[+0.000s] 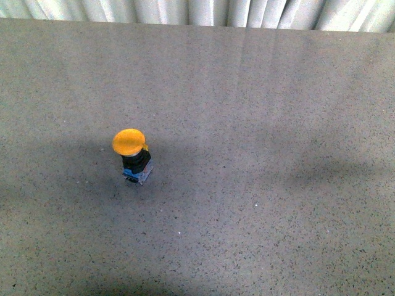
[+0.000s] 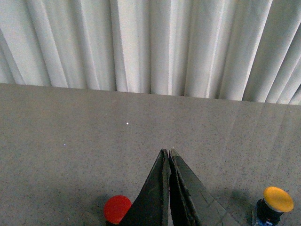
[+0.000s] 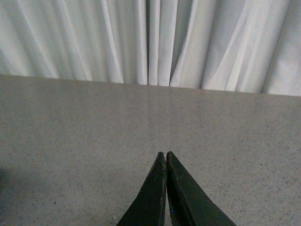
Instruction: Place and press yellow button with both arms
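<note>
Both grippers, left (image 2: 169,155) and right (image 3: 166,156), hang closed and empty; pressing the yellow button (image 1: 133,155) off-centre could topple it on the table (image 1: 278,185).

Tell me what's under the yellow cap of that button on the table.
Under the yellow cap sits a short black body, then a blue and clear base resting on the grey speckled table. The cap overhangs the body's top, so that join is hidden.

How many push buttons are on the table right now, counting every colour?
2. The yellow button stands upright, left of centre in the front view. A red button shows only in the left wrist view, partly hidden beside the left gripper.
</note>
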